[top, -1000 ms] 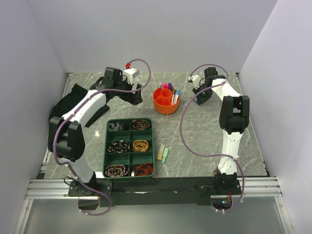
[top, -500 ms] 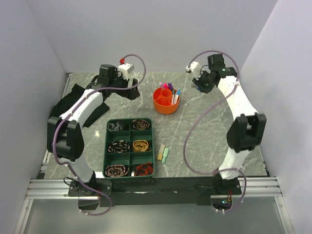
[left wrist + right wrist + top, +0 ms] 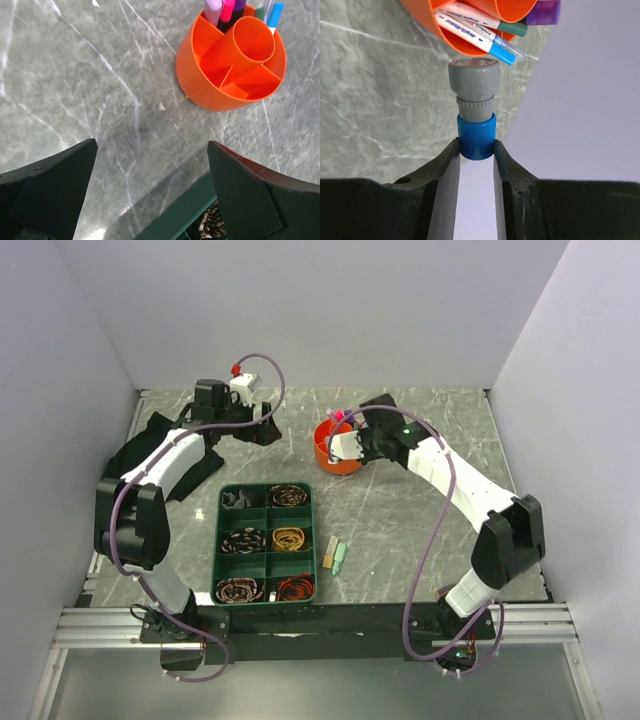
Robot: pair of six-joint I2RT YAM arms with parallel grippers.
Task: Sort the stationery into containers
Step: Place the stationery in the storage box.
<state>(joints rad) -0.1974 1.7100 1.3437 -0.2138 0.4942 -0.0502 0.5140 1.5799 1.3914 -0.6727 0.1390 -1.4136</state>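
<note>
Right jaws grip a blue-banded object [image 3: 475, 110]; left jaws gape empty. Pens [image 3: 470, 34] just ahead could deflect it past the orange pot [image 3: 200, 90].

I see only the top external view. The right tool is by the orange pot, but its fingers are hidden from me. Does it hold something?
Observer: Yes. The right tool is shut on a short object with a blue band and a grey end.
Operator: Is the object inside the pot?
Observer: It appears not. Its grey end points at the orange pot from outside the rim, near a blue-capped pen that leans out.
Operator: And the left tool?
Observer: The left tool is open and empty, over the table beside the pot.
</note>
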